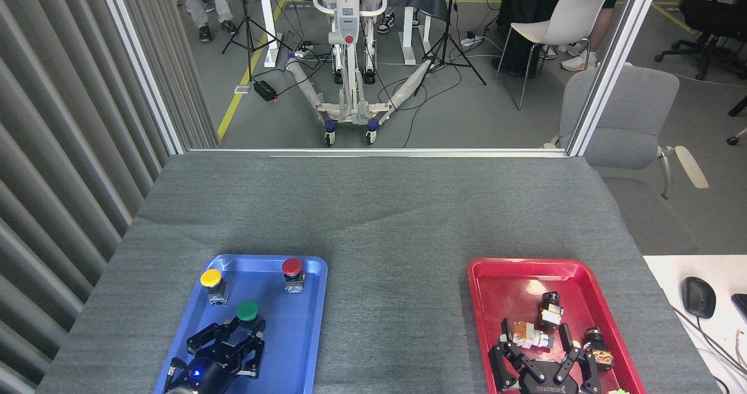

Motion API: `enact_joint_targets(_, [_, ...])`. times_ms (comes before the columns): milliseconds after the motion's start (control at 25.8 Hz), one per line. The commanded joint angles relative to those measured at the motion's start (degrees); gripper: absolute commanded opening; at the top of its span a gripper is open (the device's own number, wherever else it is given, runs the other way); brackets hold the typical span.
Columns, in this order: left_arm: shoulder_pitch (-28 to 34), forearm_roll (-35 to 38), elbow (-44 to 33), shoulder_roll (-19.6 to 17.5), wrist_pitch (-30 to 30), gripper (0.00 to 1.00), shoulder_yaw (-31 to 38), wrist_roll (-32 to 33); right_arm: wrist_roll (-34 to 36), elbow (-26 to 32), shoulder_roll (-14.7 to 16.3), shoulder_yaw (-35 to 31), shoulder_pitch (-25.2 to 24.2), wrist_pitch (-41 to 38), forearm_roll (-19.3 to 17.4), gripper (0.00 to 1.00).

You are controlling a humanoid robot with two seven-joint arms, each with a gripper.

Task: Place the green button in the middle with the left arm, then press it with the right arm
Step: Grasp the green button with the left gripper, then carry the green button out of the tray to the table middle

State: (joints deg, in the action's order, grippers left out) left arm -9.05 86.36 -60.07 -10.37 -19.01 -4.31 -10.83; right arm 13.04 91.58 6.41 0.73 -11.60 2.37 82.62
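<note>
The green button (pixel 247 310) stands in the blue tray (pixel 303 335), below the yellow and red ones. My left gripper (pixel 248 326) reaches in from the bottom edge, its black fingers (pixel 232 327) drawn together around the button's base, which they hide. The green cap shows just above the fingertips. My right gripper (pixel 534 340) hangs over the red tray (pixel 502 277) at the lower right with its fingers spread and nothing held between them. The middle (pixel 397 312), a bare strip of grey cloth, lies between the two trays.
A yellow button (pixel 211 278) and a red button (pixel 292 267) stand at the blue tray's far end. Several small switch parts (pixel 531 334) lie in the red tray. A computer mouse (pixel 698 296) rests on a white desk at the right. A slatted wall runs along the left.
</note>
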Motion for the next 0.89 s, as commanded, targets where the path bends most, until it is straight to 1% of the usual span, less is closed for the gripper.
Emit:
enact_joint_targets(0, [-0.1,0.0,-0.1,-0.2,-1.0,0.24,0.0,-0.9,0.0,0.0,0.0,0.0,0.0,0.0,0.0,1.0])
enact_joint_targets(78, [0.0,0.1,-0.6,-0.6,-3.4,0.06,0.0,-1.6,0.0,0.0,-0.1,0.0,0.0,0.0,0.0,1.0])
enact_joint_targets(116, [0.1,0.2,-1.2,-0.6,-5.2,0.01,0.0,-2.2,0.0,0.0,-0.1,0.0,0.0,0.0,0.0,1.0])
enact_joint_targets(194, [0.4,0.2,-4.9,-0.3,-7.6,0.0,0.0,-3.9,0.0,0.0,-0.2,0.0,0.0,0.0,0.0,1.0])
enact_joint_targets(272, [0.5,0.1,-8.9,0.3,-8.2,0.0,-0.7,-4.3,0.0,0.0,-0.2,0.0,0.0,0.0,0.0,1.0])
enact_joint_targets(349, [-0.4,0.3,-10.2,2.6,-7.9,0.0,-5.1,-3.9,0.0,0.0,-0.1,0.0,0.0,0.0,0.0,1.0])
enact_joint_targets(388, [-2.0,0.5,-9.8,3.9,-7.5,0.0,-7.5,-3.7,0.0,0.0,-0.1,0.0,0.0,0.0,0.0,1.0])
enact_joint_targets(466, [-4.8,0.8,-7.4,6.9,-6.7,0.0,-10.9,-3.7,0.0,0.0,0.0,0.0,0.0,0.0,0.0,1.0])
enact_joint_targets(543, [-6.6,1.7,-3.0,10.3,-5.3,0.0,-13.3,-3.7,0.0,0.0,0.0,0.1,0.0,0.0,0.0,1.0])
enact_joint_targets(659, [-10.1,4.9,4.5,14.7,-2.9,0.0,-16.1,-3.8,0.0,0.0,0.1,0.0,0.0,0.0,0.0,1.0])
enact_joint_targets(737, [-12.2,5.5,9.9,16.4,-1.3,0.01,-17.1,-4.3,0.0,0.0,0.0,0.1,0.0,0.0,0.0,1.0])
enact_joint_targets(853, [-13.1,5.3,13.3,16.6,0.2,0.01,-18.5,-4.4,0.0,0.0,-0.1,0.0,0.0,0.0,0.0,1.0])
